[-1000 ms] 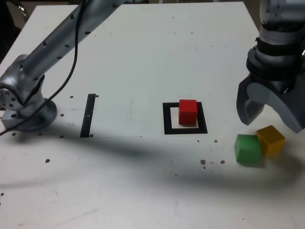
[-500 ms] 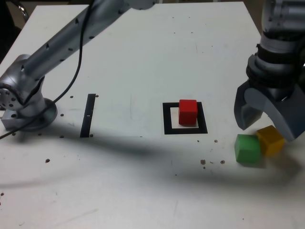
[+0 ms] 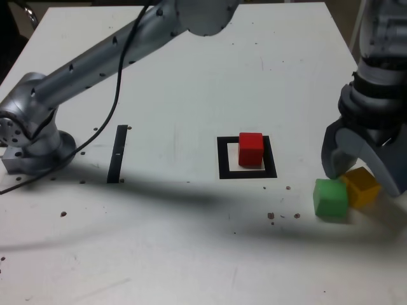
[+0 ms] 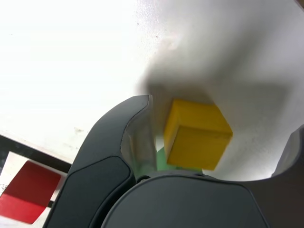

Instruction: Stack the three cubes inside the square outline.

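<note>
We are lowering our gripper (image 3: 364, 175) toward the lower right of the exterior view, and over the last second it has sunk noticeably: earlier its jaws were hanging clear above the two loose blocks, and now they are reaching down around the yellow cube (image 3: 362, 186). The fingers are standing wide apart, not clamped on anything yet. One finger (image 3: 337, 157) is coming down just beside the yellow cube, at the seam where it meets the green cube (image 3: 331, 198); the other is passing off the right edge of the frame. In the wrist view the yellow cube (image 4: 197, 134) is sitting between the dark fingers (image 4: 114, 156), nearer one of them, with a sliver of the green cube (image 4: 162, 159) showing beside it.

The red cube (image 3: 251, 149) is resting inside the square outline (image 3: 222, 159), near the middle of the exterior view, toward the outline's upper part. The green and yellow cubes are sitting touching each other, well apart from the outline. Neither has shifted during the descent.

We are judging this as the approach for the second block: one cube is placed, two remain. The tight spot is the finger squeezing in next to the green cube, which could nudge it or catch its edge as we are closing on the yellow one.
</note>
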Motion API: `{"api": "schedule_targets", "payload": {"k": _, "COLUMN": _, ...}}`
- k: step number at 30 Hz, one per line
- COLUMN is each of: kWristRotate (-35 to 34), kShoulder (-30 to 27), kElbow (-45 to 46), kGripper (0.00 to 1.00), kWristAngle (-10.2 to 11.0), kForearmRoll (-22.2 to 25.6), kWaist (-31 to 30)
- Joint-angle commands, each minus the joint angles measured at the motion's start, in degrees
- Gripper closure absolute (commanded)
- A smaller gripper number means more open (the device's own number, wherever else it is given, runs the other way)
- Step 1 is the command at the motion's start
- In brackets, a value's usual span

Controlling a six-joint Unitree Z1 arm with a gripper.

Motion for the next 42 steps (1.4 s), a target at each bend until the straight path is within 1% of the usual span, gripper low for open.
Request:
{"api": "schedule_targets", "payload": {"k": 1, "kWristRotate": -0.45, "kShoulder": 0.59, "kElbow": -0.46, "kGripper": 0.04, "kWristAngle": -0.03, "kForearmRoll": 0.14, "kWaist": -0.09}}
{"api": "schedule_targets", "payload": {"k": 12, "kWristRotate": -3.47, "kShoulder": 1.91, "kElbow": -0.46, "kGripper": 0.13, "kWristAngle": 0.13, "kForearmRoll": 1.67, "kWaist": -0.53}}
{"api": "schedule_targets", "payload": {"k": 19, "kWristRotate": -6.36, "kShoulder": 3.31, "kElbow": -0.99, "kGripper": 0.23, "kWristAngle": -0.34, "kForearmRoll": 3.06, "kWaist": -1.11}}
{"api": "schedule_targets", "payload": {"k": 22, "kWristRotate": -7.19, "kShoulder": 3.76, "kElbow": -1.71, "kGripper": 0.32, "kWristAngle": -0.49, "kForearmRoll": 3.34, "kWaist": -1.36}}
{"api": "schedule_targets", "payload": {"k": 27, "kWristRotate": -7.26, "kShoulder": 4.01, "kElbow": -3.46, "kGripper": 0.56, "kWristAngle": -0.48, "kForearmRoll": 2.75, "kWaist": -2.09}}
{"api": "schedule_targets", "payload": {"k": 29, "kWristRotate": -7.07, "kShoulder": 4.09, "kElbow": -4.06, "kGripper": 0.62, "kWristAngle": -0.57, "kForearmRoll": 2.58, "kWaist": -2.38}}
{"api": "schedule_targets", "payload": {"k": 30, "kWristRotate": -7.01, "kShoulder": 4.14, "kElbow": -4.26, "kGripper": 0.64, "kWristAngle": -0.64, "kForearmRoll": 2.56, "kWaist": -2.48}}
{"api": "schedule_targets", "payload": {"k": 34, "kWristRotate": -7.0, "kShoulder": 4.28, "kElbow": -4.5, "kGripper": 0.67, "kWristAngle": -0.93, "kForearmRoll": 2.92, "kWaist": -2.55}}
{"api": "schedule_targets", "payload": {"k": 42, "kWristRotate": -7.19, "kShoulder": 4.27, "kElbow": -4.55, "kGripper": 0.7, "kWristAngle": -1.18, "kForearmRoll": 3.51, "kWaist": -2.55}}
